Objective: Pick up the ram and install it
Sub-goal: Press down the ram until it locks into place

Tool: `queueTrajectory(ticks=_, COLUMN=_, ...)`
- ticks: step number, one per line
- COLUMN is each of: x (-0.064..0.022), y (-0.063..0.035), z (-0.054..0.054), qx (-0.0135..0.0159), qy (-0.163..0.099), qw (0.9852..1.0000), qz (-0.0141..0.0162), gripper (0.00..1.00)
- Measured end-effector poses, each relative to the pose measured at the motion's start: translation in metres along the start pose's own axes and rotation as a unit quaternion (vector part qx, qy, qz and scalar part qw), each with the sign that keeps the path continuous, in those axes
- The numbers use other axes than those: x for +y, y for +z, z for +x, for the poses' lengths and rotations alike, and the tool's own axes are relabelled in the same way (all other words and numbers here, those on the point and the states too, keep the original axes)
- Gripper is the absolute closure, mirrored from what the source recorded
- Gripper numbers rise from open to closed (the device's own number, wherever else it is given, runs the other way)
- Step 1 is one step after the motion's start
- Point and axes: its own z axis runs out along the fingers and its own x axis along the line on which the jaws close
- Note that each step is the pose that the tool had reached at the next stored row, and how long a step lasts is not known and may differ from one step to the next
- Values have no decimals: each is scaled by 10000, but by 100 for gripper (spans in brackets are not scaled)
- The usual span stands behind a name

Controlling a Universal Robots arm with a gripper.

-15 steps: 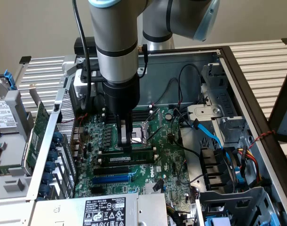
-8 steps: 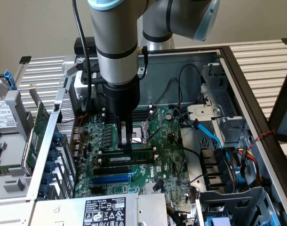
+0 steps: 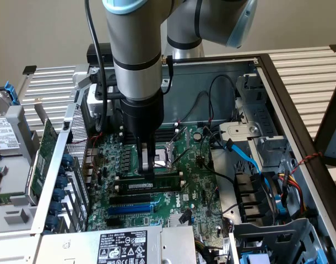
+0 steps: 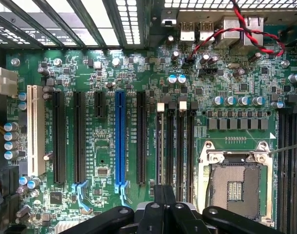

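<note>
The work stands at the install step. In the exterior view the arm reaches straight down into the open case, and the hand sits at mid-length on the top edge of the ram. The ram stands on edge along a memory slot on the board, just beside the empty socket and parallel to the black slots next to it. It looks level, with neither end raised.

The hand's fingers are drawn fully together. Their tips meet the ram's top edge, but I cannot tell whether they pinch the thin board or only bear on it from above. In the wrist view the hand is lined up with the row of memory slots beside the socket.

In my judgement the pick-up is done and the ram is at or in its slot. Whether it is fully seated cannot be told, because the end clips are too small to read.

Seating calls for a straight downward push with the stick kept upright and its notch matched to the slot. The force has to reach both ends so the clips can close. Pushing only at the middle of a thin stick could bow it, and one end could be left raised.
</note>
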Motion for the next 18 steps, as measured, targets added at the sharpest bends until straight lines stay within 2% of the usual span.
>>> queueTrajectory(ticks=18, x=0, y=20, z=4, qx=0, qy=0, qw=10000, qz=0, gripper=90)
